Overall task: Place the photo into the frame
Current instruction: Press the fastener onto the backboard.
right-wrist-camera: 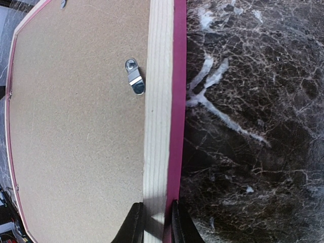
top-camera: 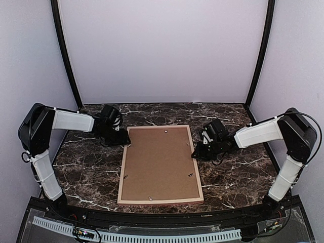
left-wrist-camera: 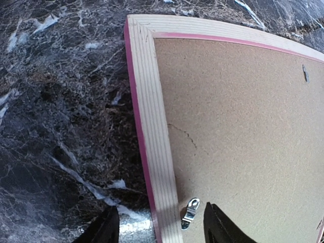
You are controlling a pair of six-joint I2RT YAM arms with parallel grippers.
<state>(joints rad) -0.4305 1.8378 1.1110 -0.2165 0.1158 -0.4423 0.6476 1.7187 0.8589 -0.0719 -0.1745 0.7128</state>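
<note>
The frame (top-camera: 161,201) lies face down in the middle of the table, its tan wooden back up and its pink-red edge showing. A brown backing board (top-camera: 159,162) fills it, so the photo is hidden. My left gripper (left-wrist-camera: 161,210) is open, its fingers standing either side of the frame's left rail (left-wrist-camera: 152,126) near the far left corner, with a metal turn clip (left-wrist-camera: 190,212) between them. My right gripper (right-wrist-camera: 154,207) is shut on the frame's right rail (right-wrist-camera: 158,101), one finger on the inner side and one on the pink outer edge. In the top view the left gripper (top-camera: 123,139) and right gripper (top-camera: 196,152) flank the frame.
Several small metal turn clips (right-wrist-camera: 134,76) sit around the backing board's edge. The dark marbled tabletop (top-camera: 86,172) surrounds the frame. White walls with black corner posts (top-camera: 66,55) close in the back and sides.
</note>
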